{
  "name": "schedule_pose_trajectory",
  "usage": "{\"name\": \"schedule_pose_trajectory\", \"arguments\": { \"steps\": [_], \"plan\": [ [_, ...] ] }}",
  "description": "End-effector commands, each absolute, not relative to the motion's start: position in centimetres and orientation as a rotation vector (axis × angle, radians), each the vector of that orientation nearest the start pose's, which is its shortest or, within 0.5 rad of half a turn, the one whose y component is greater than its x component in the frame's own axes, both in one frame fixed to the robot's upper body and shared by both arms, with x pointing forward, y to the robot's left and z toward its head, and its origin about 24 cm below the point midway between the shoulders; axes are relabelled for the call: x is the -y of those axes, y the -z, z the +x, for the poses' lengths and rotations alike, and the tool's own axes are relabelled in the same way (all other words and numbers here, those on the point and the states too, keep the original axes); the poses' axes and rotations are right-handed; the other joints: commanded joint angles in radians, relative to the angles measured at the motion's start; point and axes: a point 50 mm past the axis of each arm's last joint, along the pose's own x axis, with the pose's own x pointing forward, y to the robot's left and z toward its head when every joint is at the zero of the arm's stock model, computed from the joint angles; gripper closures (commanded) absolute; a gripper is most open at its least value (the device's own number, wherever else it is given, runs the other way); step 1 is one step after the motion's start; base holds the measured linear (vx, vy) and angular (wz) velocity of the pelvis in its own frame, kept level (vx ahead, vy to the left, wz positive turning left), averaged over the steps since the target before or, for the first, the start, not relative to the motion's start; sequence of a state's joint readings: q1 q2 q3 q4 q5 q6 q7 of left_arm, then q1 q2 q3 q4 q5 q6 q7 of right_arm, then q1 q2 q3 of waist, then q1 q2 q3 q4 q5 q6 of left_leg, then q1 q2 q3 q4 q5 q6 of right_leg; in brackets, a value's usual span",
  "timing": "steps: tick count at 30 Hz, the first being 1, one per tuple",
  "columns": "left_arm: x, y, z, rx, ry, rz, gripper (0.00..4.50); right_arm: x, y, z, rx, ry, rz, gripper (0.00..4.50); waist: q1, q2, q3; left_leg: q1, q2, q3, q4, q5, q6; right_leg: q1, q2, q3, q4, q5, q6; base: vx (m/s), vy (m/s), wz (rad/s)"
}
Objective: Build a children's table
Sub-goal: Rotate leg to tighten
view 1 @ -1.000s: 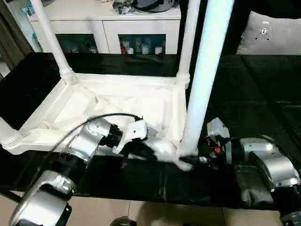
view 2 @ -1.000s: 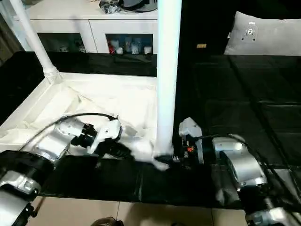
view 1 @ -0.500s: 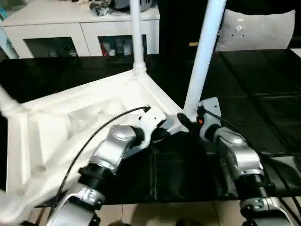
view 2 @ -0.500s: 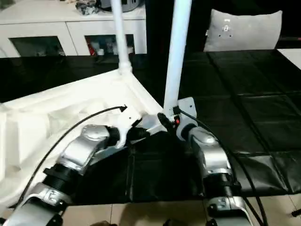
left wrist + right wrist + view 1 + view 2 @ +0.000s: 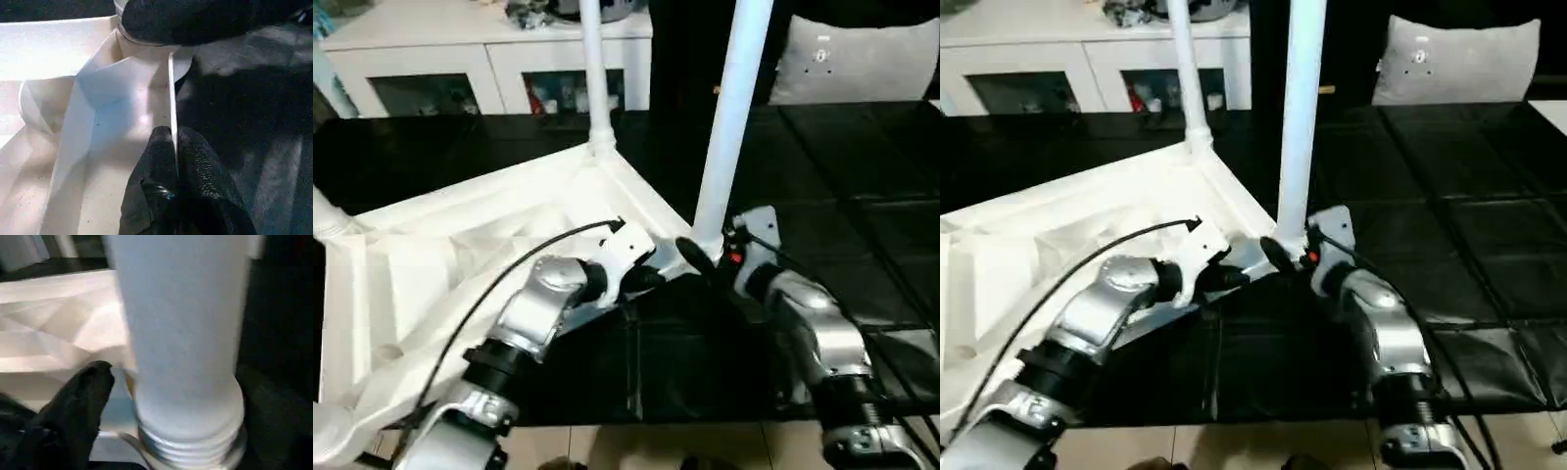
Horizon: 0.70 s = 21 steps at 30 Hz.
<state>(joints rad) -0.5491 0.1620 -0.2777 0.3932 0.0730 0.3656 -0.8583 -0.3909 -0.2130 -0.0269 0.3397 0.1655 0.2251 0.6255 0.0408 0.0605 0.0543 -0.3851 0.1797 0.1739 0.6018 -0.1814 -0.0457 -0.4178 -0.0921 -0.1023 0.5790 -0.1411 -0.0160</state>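
The upturned children's table (image 5: 460, 245) is lain on the black work table (image 5: 862, 196). Its thin rim is pinched by the left gripper (image 5: 173, 147). A leg (image 5: 729, 117) at the near corner socket has the opening right gripper (image 5: 700, 257) at its base.

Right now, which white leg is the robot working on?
The nearest upright leg, at the tabletop's front corner; the right tool sits at its base.

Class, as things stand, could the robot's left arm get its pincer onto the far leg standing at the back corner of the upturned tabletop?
Probably not yet: the left pincer is shut on the tabletop's near rim, and the far leg stands across the tray.
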Motion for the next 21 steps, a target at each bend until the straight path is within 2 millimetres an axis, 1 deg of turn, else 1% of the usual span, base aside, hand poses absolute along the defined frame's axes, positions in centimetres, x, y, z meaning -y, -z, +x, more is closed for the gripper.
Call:
{"name": "schedule_pose_trajectory", "arguments": {
  "steps": [1, 2, 3, 4, 5, 6, 7, 8, 9, 10, 11, 12, 13, 14, 15, 16, 17, 18, 20, 21],
  "plan": [
    [-7.1, -7.8, 31.9, -0.259, 1.176, 0.305, 4.50, 15.7, -6.8, 31.5, -0.142, -0.725, -0.009, 0.03, 0.006, -0.014, -0.078, 0.011, 0.036, -0.012, -0.061, -0.187, 0.103, 0.069, -0.054, 0.041, -0.074, -0.319, -0.168, 0.000, 0.000, 0.00],
    [-7.5, -7.7, 31.7, -0.256, 1.230, 0.327, 4.50, 16.3, -7.0, 31.2, -0.150, -0.773, -0.039, 0.03, 0.007, -0.012, -0.077, 0.011, 0.037, -0.012, -0.062, -0.194, 0.102, 0.069, -0.055, 0.041, -0.075, -0.325, -0.169, 0.000, 0.000, 0.00],
    [-7.6, -7.6, 31.7, -0.256, 1.244, 0.333, 4.50, 16.4, -7.0, 31.1, -0.152, -0.785, -0.047, 0.03, 0.010, -0.015, -0.079, 0.011, 0.036, -0.013, -0.061, -0.196, 0.105, 0.069, -0.055, 0.040, -0.076, -0.328, -0.167, 0.000, 0.000, 0.00],
    [-7.8, -7.5, 31.6, -0.265, 1.267, 0.339, 4.50, 16.7, -7.0, 30.9, -0.165, -0.818, -0.054, 0.03, 0.012, -0.013, -0.078, 0.013, 0.040, -0.013, -0.062, -0.198, 0.103, 0.067, -0.055, 0.042, -0.072, -0.320, -0.173, 0.000, 0.000, 0.00],
    [-8.2, -7.5, 31.4, -0.266, 1.322, 0.352, 4.50, 17.1, -7.0, 30.6, -0.172, -0.874, -0.081, 0.03, 0.015, -0.016, -0.078, 0.014, 0.039, -0.012, -0.062, -0.200, 0.104, 0.066, -0.055, 0.042, -0.073, -0.319, -0.176, 0.000, 0.000, 0.00],
    [-8.4, -7.5, 31.2, -0.273, 1.349, 0.354, 4.50, 17.2, -7.1, 30.5, -0.174, -0.909, -0.076, 0.03, 0.020, -0.015, -0.079, 0.013, 0.040, -0.012, -0.062, -0.196, 0.103, 0.068, -0.056, 0.043, -0.070, -0.317, -0.179, 0.000, 0.000, 0.00],
    [-8.4, -7.5, 31.2, -0.273, 1.349, 0.354, 4.50, 17.2, -7.1, 30.5, -0.174, -0.909, -0.076, 0.03, 0.023, -0.014, -0.080, 0.014, 0.041, -0.011, -0.061, -0.190, 0.104, 0.067, -0.057, 0.043, -0.068, -0.309, -0.183, 0.000, 0.000, 0.00],
    [-8.7, -7.4, 31.2, -0.278, 1.366, 0.366, 4.50, 17.2, -7.3, 30.3, -0.173, -0.947, -0.070, 0.03, 0.026, -0.014, -0.080, 0.014, 0.042, -0.011, -0.061, -0.186, 0.106, 0.066, -0.057, 0.044, -0.067, -0.297, -0.189, 0.000, 0.000, 0.00],
    [-9.2, -7.3, 31.2, -0.285, 1.408, 0.402, 4.50, 17.3, -7.5, 29.9, -0.178, -1.021, -0.072, 0.03, 0.028, -0.014, -0.080, 0.015, 0.043, -0.011, -0.061, -0.186, 0.108, 0.066, -0.057, 0.044, -0.067, -0.295, -0.191, 0.000, 0.000, 0.00],
    [-9.2, -7.3, 31.2, -0.285, 1.408, 0.402, 4.50, 17.3, -7.5, 29.9, -0.178, -1.021, -0.072, 0.03, 0.032, -0.013, -0.079, 0.015, 0.045, -0.011, -0.062, -0.189, 0.110, 0.066, -0.055, 0.043, -0.065, -0.293, -0.191, 0.000, 0.000, 0.00],
    [-9.6, -7.2, 31.1, -0.294, 1.442, 0.426, 4.50, 17.3, -7.6, 29.5, -0.193, -1.086, -0.081, 0.03, 0.039, -0.013, -0.081, 0.015, 0.047, -0.012, -0.061, -0.183, 0.109, 0.065, -0.056, 0.043, -0.062, -0.282, -0.196, 0.000, 0.000, 0.00],
    [-9.7, -7.2, 31.1, -0.295, 1.454, 0.434, 4.50, 17.4, -7.7, 29.4, -0.198, -1.104, -0.084, 0.03, 0.043, -0.012, -0.080, 0.016, 0.047, -0.012, -0.061, -0.183, 0.111, 0.065, -0.055, 0.043, -0.063, -0.283, -0.193, 0.000, 0.000, 0.00],
    [-9.8, -7.1, 31.0, -0.295, 1.480, 0.447, 4.50, 17.4, -7.7, 29.2, -0.206, -1.133, -0.088, 0.03, 0.049, -0.011, -0.082, 0.019, 0.049, -0.011, -0.061, -0.183, 0.110, 0.063, -0.057, 0.045, -0.061, -0.275, -0.197, 0.000, 0.000, 0.00],
    [-10.3, -7.1, 30.9, -0.307, 1.527, 0.467, 4.50, 17.5, -7.8, 28.8, -0.226, -1.201, -0.088, 0.03, 0.054, -0.015, -0.081, 0.018, 0.049, -0.011, -0.061, -0.183, 0.109, 0.064, -0.058, 0.045, -0.060, -0.276, -0.200, 0.000, 0.000, 0.00],
    [-10.3, -7.1, 30.9, -0.308, 1.534, 0.470, 4.50, 17.5, -7.8, 28.7, -0.229, -1.211, -0.089, 0.03, 0.056, -0.014, -0.081, 0.018, 0.049, -0.010, -0.061, -0.187, 0.109, 0.064, -0.059, 0.046, -0.061, -0.283, -0.200, 0.000, 0.000, 0.00],
    [-10.5, -7.0, 30.8, -0.315, 1.557, 0.472, 4.50, 17.6, -7.7, 28.6, -0.246, -1.227, -0.093, 0.03, 0.058, -0.016, -0.080, 0.018, 0.050, -0.010, -0.062, -0.190, 0.104, 0.063, -0.059, 0.046, -0.061, -0.289, -0.199, 0.000, 0.000, 0.00],
    [-10.6, -7.0, 30.8, -0.325, 1.579, 0.466, 4.50, 17.7, -7.7, 28.6, -0.255, -1.240, -0.094, 0.30, 0.062, -0.016, -0.079, 0.019, 0.050, -0.009, -0.063, -0.195, 0.098, 0.062, -0.060, 0.047, -0.062, -0.304, -0.198, 0.000, 0.000, 0.00],
    [-10.7, -7.0, 30.7, -0.324, 1.594, 0.467, 4.50, 17.7, -7.6, 28.7, -0.265, -1.248, -0.090, 0.38, 0.064, -0.019, -0.079, 0.017, 0.050, -0.011, -0.063, -0.197, 0.092, 0.064, -0.062, 0.047, -0.062, -0.318, -0.194, 0.000, 0.000, 0.00],
    [-10.7, -7.0, 30.8, -0.323, 1.608, 0.465, 4.50, 17.7, -7.5, 28.7, -0.273, -1.263, -0.079, 0.38, 0.068, -0.018, -0.079, 0.021, 0.050, -0.010, -0.063, -0.204, 0.085, 0.061, -0.063, 0.047, -0.065, -0.339, -0.189, 0.000, 0.000, 0.00],
    [-10.8, -7.0, 30.8, -0.321, 1.611, 0.478, 4.50, 17.7, -7.5, 28.7, -0.279, -1.274, -0.072, 0.58, 0.070, -0.018, -0.079, 0.020, 0.050, -0.011, -0.063, -0.204, 0.082, 0.062, -0.064, 0.047, -0.065, -0.340, -0.188, 0.000, 0.000, 0.00]
  ]
}}
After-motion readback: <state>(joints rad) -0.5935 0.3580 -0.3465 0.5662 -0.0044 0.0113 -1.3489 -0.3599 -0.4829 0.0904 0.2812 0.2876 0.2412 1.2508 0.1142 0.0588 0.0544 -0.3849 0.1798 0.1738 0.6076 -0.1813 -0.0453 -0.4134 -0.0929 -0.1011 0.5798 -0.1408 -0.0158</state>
